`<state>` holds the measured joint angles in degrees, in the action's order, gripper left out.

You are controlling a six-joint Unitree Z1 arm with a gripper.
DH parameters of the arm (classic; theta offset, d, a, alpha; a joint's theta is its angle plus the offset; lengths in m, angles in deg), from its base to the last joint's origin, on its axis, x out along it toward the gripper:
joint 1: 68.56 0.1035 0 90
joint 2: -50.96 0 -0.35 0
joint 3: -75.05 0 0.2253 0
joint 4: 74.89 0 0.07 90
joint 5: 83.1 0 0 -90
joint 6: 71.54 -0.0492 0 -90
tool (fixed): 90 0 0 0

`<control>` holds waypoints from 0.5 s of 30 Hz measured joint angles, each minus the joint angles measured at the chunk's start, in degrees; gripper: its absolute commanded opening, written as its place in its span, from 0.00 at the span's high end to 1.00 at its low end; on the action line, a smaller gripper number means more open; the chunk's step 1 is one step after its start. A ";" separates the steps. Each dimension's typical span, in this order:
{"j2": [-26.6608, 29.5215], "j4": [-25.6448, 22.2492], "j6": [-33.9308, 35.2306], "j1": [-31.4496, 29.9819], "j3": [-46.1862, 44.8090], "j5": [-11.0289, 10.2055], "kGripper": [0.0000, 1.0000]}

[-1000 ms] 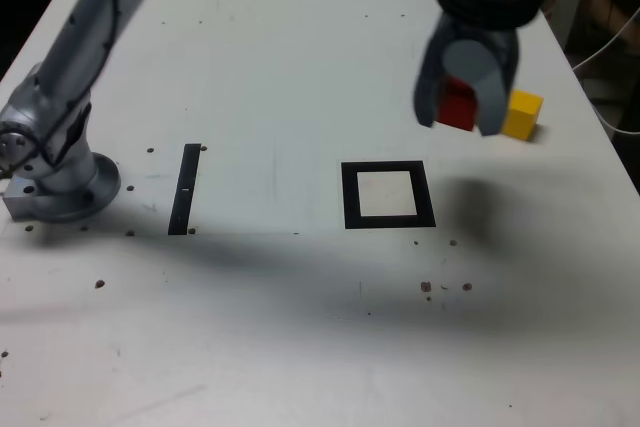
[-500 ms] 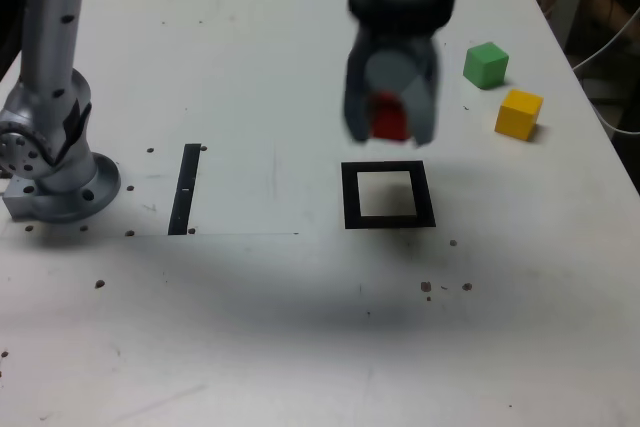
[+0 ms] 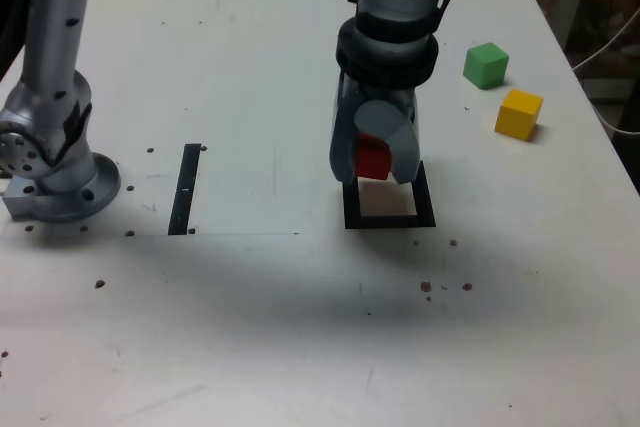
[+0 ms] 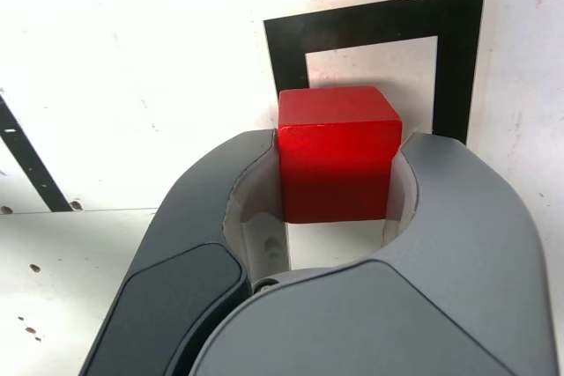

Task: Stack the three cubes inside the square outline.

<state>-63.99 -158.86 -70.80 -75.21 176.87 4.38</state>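
End effector point(image 3: 374, 159) moved from beside yellow cube point(image 3: 520, 114) to over square outline point(image 3: 389, 218), pinching red cube point(image 3: 373, 158); nothing stacked, green cube point(image 3: 486, 64) untouched.

The hand point(image 3: 374, 165) hangs over the square outline point(image 3: 389, 222) with a cube point(image 3: 373, 158) between its jaws, above the outline's centre. Two more cubes sit on the desk point(image 3: 300, 327) toward the exterior view's right, one point(image 3: 486, 64) just behind the other point(image 3: 520, 114). A strip point(image 3: 185, 188) lies well left.
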 measured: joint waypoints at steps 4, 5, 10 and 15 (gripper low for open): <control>-0.79 1.39 0.00 -0.02 0.00 0.38 0.76; -1.06 1.58 0.00 -0.03 0.00 0.47 0.76; -2.99 3.64 0.03 -0.05 -0.24 1.10 0.75; -3.17 4.28 0.04 -0.05 -0.82 1.09 0.72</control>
<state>-67.16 -154.58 -70.76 -75.26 176.05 5.47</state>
